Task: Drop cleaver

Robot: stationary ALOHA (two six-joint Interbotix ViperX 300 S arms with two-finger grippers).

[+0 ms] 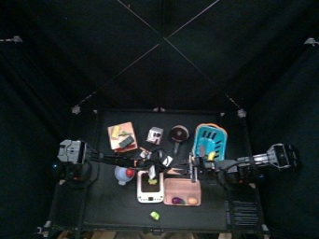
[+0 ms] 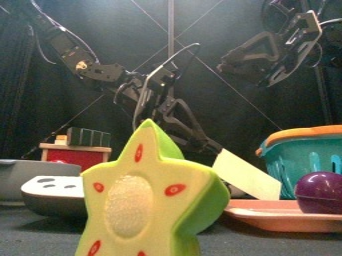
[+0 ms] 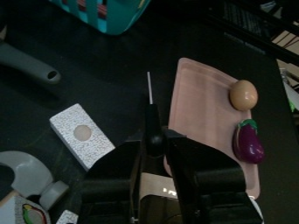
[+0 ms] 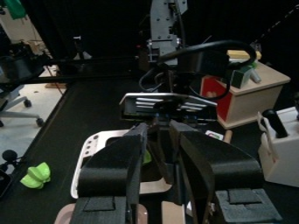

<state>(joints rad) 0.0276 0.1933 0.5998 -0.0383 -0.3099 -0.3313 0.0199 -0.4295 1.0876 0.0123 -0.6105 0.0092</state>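
Letting go looks underway, not finished. The left gripper (image 3: 153, 144) hangs over the table (image 3: 105, 96) with its jaws apart, seemingly wider than the thin blade between them. The handle end is hidden under the jaws, so I can't tell whether a pad touches it.

The cleaver (image 3: 149, 96) shows edge-on in the left wrist view, over bare table just beside the long edge of the pink tray (image 3: 198, 96), between the tray and a white block (image 3: 82, 133). In the front view its pale blade (image 2: 247, 172) sits low and tilted behind the star fruit (image 2: 147, 200), lower end near the tray rim. Whether it rests on the table can't be told.

Left to do, by my reading: blade fully free and lying flat, arm clear of it.

The right gripper (image 4: 160, 131) hangs still near the middle of the table, jaws apart, holding nothing.

Containers:
- Tray – 2 things on it, an egg (image 3: 242, 94) and an eggplant (image 3: 249, 144), apart from each other.
- Teal basket (image 3: 105, 13) – well apart from the cleaver, something yellow inside.
- Grey dish (image 2: 54, 190) – at the left in the front view, inside hidden.
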